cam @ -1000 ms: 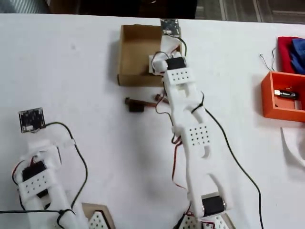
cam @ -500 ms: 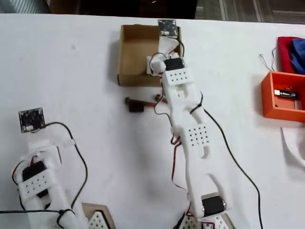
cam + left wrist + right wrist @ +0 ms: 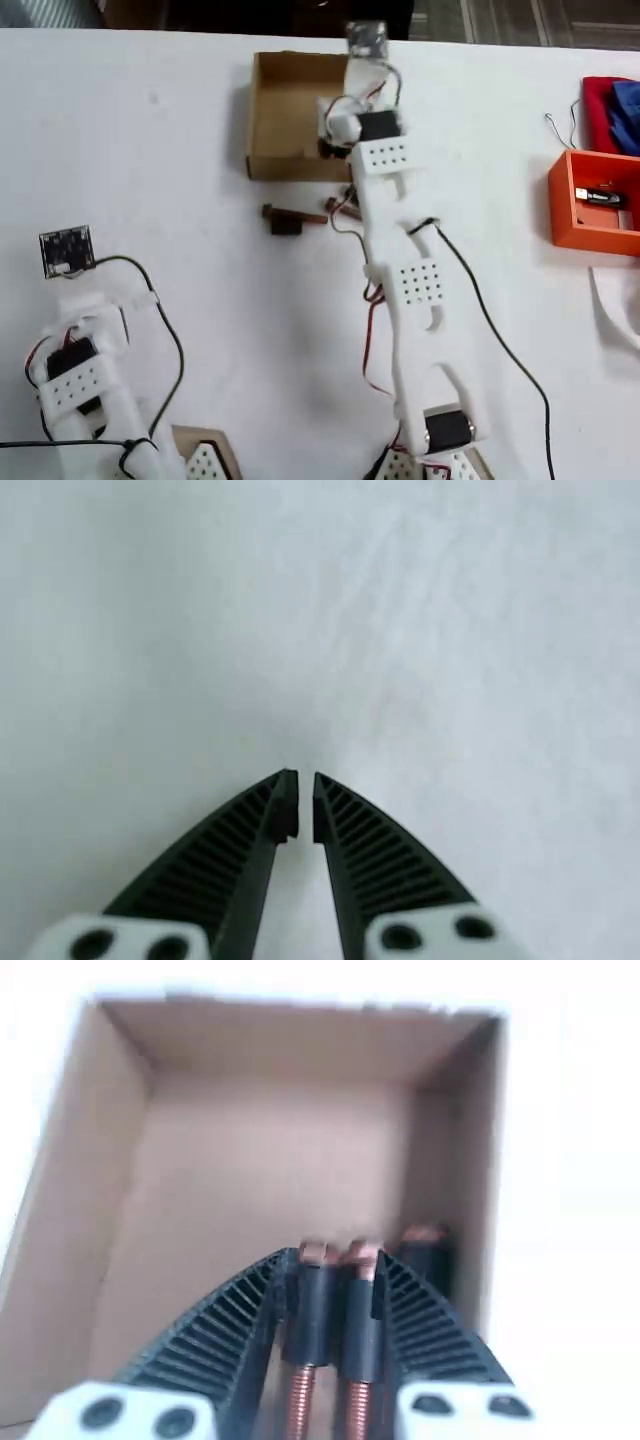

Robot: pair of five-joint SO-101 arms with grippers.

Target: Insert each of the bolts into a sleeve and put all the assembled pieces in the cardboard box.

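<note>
Two sleeved bolts (image 3: pixel 328 1312) are clamped side by side in the R gripper (image 3: pixel 335 1272), above the cardboard box (image 3: pixel 285 110) at the table's (image 3: pixel 180 150) 12 o'clock. A third sleeved bolt (image 3: pixel 425 1245) lies inside by a wall. Loose pieces (image 3: pixel 285 218) lie at the box's 6 o'clock. L gripper (image 3: pixel 300 788), at approx. 8 o'clock, has its tips nearly together, holding nothing.

White tabletop (image 3: pixel 200 130) under even light, dark strip (image 3: pixel 250 12) beyond its far edge, grey ribbed surface (image 3: pixel 40 12) past the far left corner

High camera down over table (image 3: pixel 150 150); wrist cameras close, cardboard box (image 3: pixel 285 115) seemingly shared.
</note>
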